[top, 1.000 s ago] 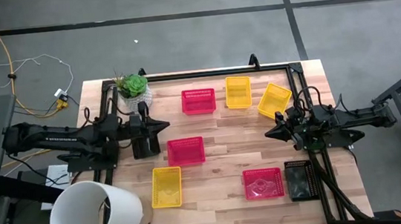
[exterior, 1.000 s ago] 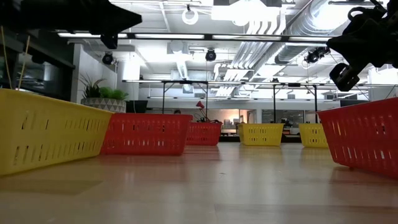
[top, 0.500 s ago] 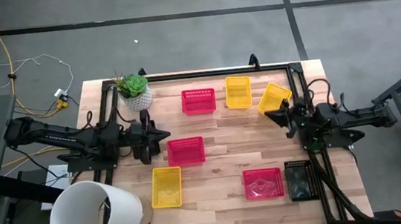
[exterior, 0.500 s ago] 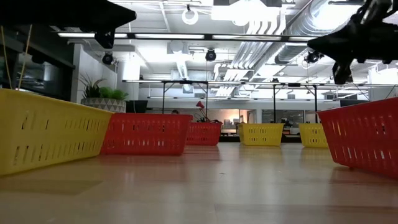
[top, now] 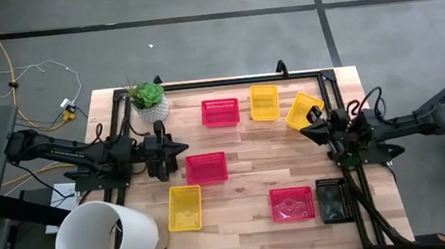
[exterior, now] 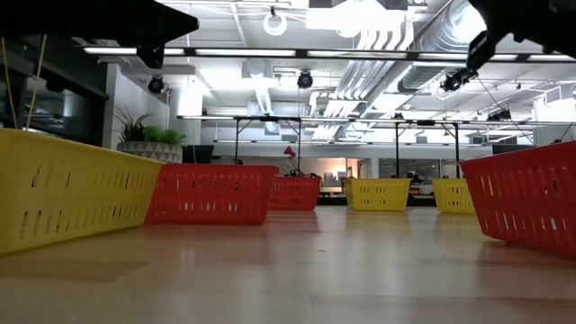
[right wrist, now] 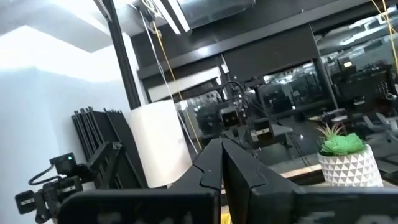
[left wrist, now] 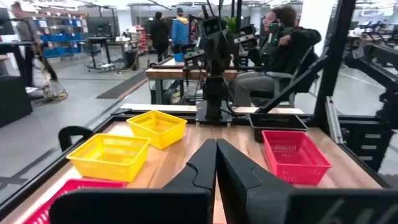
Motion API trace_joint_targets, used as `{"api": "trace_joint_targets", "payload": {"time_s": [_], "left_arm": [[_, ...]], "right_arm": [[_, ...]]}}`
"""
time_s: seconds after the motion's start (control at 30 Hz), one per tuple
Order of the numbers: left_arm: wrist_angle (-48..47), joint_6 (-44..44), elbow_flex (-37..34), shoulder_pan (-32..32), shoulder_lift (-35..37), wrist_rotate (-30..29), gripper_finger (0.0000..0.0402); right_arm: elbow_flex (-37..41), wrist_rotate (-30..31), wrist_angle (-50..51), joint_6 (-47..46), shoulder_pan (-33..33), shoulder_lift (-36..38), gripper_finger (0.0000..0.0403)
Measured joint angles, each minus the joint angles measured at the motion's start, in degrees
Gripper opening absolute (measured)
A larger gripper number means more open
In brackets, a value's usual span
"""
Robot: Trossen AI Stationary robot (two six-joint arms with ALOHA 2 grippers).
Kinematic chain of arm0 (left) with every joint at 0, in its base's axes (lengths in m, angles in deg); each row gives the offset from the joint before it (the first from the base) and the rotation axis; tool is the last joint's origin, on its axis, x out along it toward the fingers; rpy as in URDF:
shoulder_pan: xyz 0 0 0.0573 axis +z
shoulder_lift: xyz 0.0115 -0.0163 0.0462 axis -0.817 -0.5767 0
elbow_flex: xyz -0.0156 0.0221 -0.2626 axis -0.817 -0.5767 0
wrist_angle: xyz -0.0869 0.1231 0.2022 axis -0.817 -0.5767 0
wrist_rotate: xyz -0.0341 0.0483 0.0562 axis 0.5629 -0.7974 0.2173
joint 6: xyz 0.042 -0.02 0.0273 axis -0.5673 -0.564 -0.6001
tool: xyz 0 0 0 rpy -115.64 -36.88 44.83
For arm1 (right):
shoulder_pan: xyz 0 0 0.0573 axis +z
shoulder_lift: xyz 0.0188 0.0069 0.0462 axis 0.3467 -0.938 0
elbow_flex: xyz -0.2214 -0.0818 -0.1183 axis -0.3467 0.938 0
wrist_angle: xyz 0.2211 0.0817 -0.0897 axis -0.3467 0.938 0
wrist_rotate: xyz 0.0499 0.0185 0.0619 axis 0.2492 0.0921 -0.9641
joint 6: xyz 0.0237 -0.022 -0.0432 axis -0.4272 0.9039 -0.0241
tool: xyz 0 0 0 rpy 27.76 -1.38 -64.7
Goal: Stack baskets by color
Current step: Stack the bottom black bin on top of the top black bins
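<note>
Several baskets stand on their bottoms on the wooden table. Pink-red ones are at the far middle (top: 220,112), the centre (top: 206,168) and the near right (top: 290,203). Two yellow ones (top: 264,102) (top: 304,109) sit at the far right and a third (top: 185,207) at the near left. A black one (top: 331,200) is at the near right edge. My left gripper (top: 183,148) hovers shut, level, left of the centre pink-red basket (left wrist: 292,152). My right gripper (top: 305,126) hovers shut, tipped upward, beside the slanted yellow basket.
A large white bucket (top: 106,236) lies at the near left corner. A white pot with a green plant (top: 150,100) stands at the far left. Black rails (top: 226,80) frame the table. Bare wood lies between the centre and the right baskets. People sit beyond the table.
My right gripper has risen and tipped its fingers upward, rolling as it went; it now shows only at the low view's upper edge. My left gripper has swung a little toward the near edge. Both stay shut. No basket has moved.
</note>
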Motion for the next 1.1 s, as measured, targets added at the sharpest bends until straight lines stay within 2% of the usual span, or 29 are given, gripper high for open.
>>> {"api": "trace_joint_targets", "payload": {"time_s": [0.2, 0.5, 0.7, 1.1], "left_arm": [[3.97, 0.15, -2.7, -0.22, 0.99, -1.41, 0.0], [3.57, 0.62, -3.28, -0.22, 2.27, -0.99, 0.0], [2.77, 0.56, -3.28, -0.22, 2.27, -1.0, 0.0], [2.79, -0.35, -3.28, -0.22, 2.27, -1.13, 0.0]], "right_arm": [[-7.46, -2.85, 1.39, 0.57, 0.0, -9.99, 0.0], [-18.31, -3.32, 14.85, 5.99, 0.0, -19.99, 0.0], [-20.7, -3.32, 15.19, 6.01, 0.0, -24.39, 0.0], [-20.76, -3.25, 13.68, 6.01, 0.0, -29.69, 0.0]]}}
